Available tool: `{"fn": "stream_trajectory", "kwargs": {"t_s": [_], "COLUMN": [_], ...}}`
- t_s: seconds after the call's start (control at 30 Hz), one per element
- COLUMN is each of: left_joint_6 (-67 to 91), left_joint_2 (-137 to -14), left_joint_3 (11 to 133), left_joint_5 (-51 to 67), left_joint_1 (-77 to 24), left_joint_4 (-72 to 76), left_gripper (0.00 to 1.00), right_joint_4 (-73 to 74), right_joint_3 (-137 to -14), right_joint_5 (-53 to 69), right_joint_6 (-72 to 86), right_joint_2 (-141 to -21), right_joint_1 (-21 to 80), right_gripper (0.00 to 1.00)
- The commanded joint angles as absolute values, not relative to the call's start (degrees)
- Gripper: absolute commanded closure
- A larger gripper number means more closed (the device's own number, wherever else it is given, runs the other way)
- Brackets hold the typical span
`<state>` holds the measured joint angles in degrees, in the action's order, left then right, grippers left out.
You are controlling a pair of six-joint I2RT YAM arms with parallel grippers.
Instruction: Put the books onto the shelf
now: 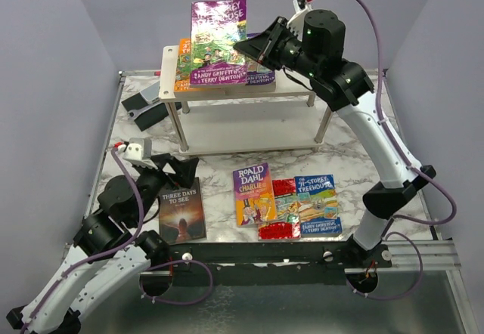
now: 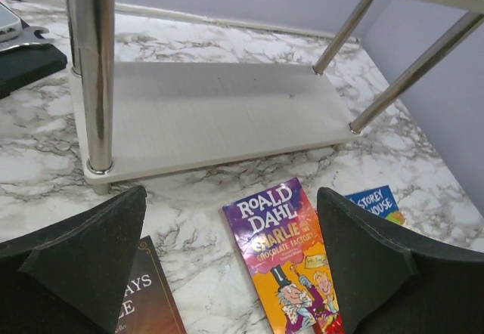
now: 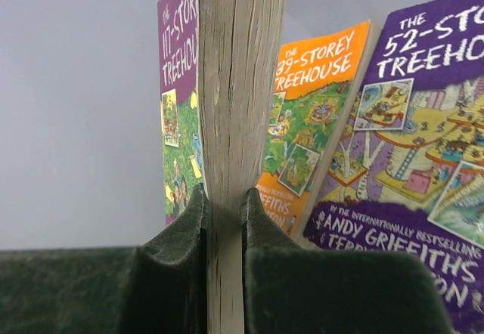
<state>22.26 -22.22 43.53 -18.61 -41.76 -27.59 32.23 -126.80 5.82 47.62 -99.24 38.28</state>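
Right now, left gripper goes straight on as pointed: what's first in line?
The left gripper probably meets the shelf first; depth unclear.

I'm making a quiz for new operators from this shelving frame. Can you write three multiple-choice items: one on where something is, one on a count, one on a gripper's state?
1. Where is the orange book?
A) on the top board of the shelf
B) on its lower board
C) on the table

2. How many books lie flat on the table?
A) two
B) four
C) six

3. What state is the right gripper in?
A) open, holding nothing
B) shut on the purple book
C) shut on nothing

Answers:
1 A: it lies at the left end of the top board.
2 B: the dark book, Roald Dahl, red book and blue book.
3 B: the right wrist view shows both fingers pinching the book's page edge.
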Motion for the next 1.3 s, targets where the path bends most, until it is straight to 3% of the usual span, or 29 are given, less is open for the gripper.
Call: {"fn": "stream_trajectory", "kwargs": {"t_s": [0.0, 0.63, 1.27], "left_joint_6": [22.89, 22.86, 22.9], "left_joint_2": [-18.96, -19.17, -19.58], "left_joint_3": [42.76, 42.71, 42.71], "left_joint_5": [-23.7, -23.01, -23.2], "left_joint_1": [-41.9, -41.9, -41.88], "left_joint_4": [-28.65, -28.74, -28.74], "left_gripper": [0.05, 0.05, 0.04], "right_joint_4": [24.75, 19.88, 18.55], "right_joint_3": [-132.64, -134.96, -129.23], "right_joint_5": [11.37, 15.87, 13.84], "right_joint_6": [51.42, 56.92, 58.11], "right_joint_2": [-102.14, -112.06, -111.86], "right_joint_1": [36.87, 35.78, 35.86], "right_gripper": [0.99, 0.99, 0.99]}}
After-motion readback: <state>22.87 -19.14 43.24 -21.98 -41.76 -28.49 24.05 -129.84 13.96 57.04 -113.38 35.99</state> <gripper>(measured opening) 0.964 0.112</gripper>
